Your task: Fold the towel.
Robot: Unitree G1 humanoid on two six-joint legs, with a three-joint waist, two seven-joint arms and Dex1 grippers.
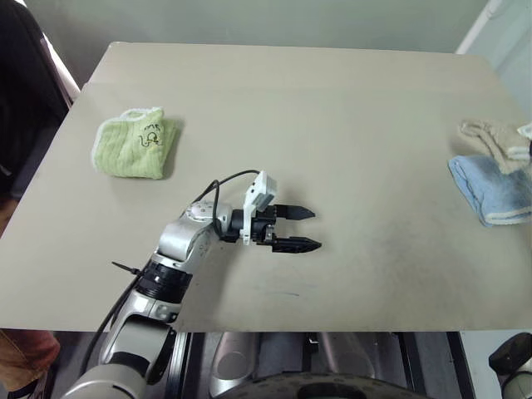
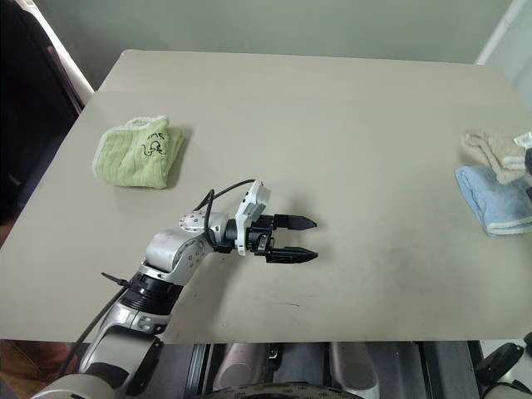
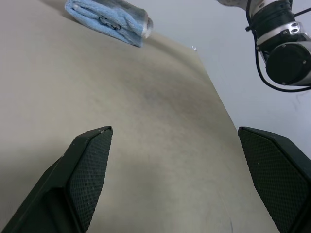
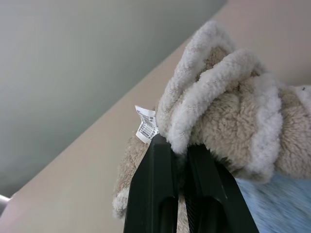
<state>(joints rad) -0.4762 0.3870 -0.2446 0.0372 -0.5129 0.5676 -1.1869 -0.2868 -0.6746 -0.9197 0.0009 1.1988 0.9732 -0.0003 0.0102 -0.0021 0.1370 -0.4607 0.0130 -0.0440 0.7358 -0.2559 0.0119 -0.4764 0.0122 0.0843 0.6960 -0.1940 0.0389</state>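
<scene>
At the table's right edge, right jaws (image 4: 181, 145) pinch the towel (image 4: 233, 111) beside its barcode tag (image 4: 146, 124) (unreadable); left jaws (image 1: 304, 229) gape empty.

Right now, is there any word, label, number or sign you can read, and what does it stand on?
No readable words.
Small white tag on the beige terry towel: barcode and print, too small to read.
Small light-green cloth: a black line drawing, no legible letters.
</scene>
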